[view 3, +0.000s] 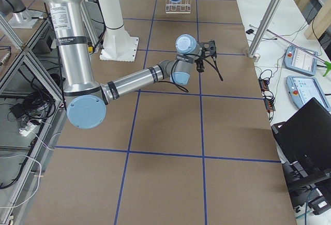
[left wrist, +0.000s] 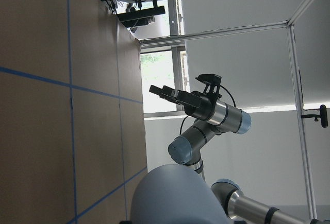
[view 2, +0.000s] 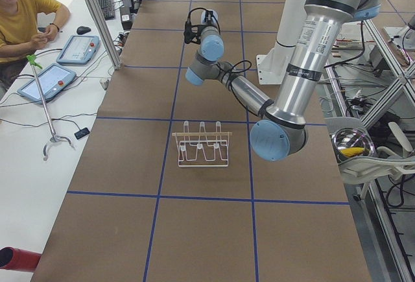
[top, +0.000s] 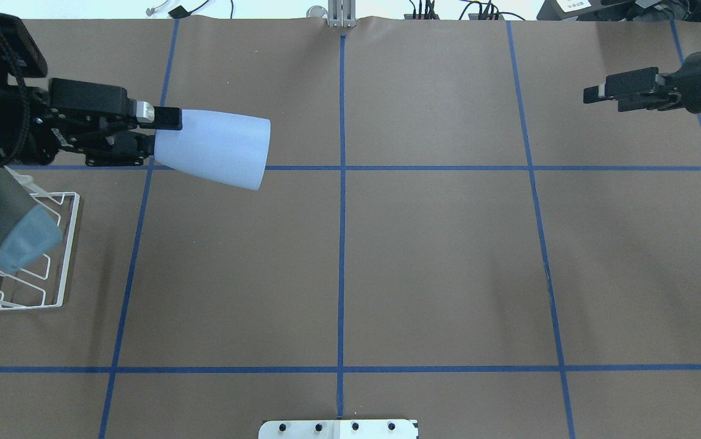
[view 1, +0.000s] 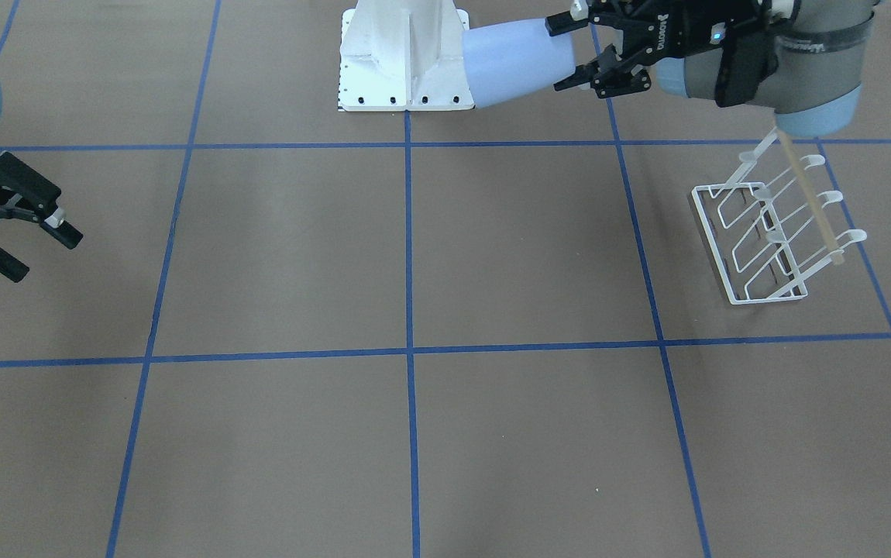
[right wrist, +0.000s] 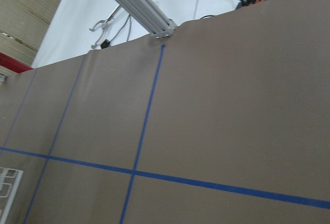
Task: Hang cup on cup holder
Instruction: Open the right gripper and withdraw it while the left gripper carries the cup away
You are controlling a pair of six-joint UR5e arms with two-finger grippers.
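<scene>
Pale blue tapered plastic tumbler [top: 213, 149]: aloft and lying sideways, higher than and apart from the small white wire rack with wooden rod [view 1: 711, 242], off the rack's side toward mid-surface, mouth pointing away from it. Left gripper [top: 158, 134] fingers clenched on the tumbler's narrow base; rack stands on the brown paper surface with blue tape lines [top: 423, 256]. Right gripper [view 1: 46, 254] well apart from the rack, at the opposite end, fingers spread and released.

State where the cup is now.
In the overhead view the cup is upper left, held sideways by the left gripper, up and right of the cup holder.
</scene>
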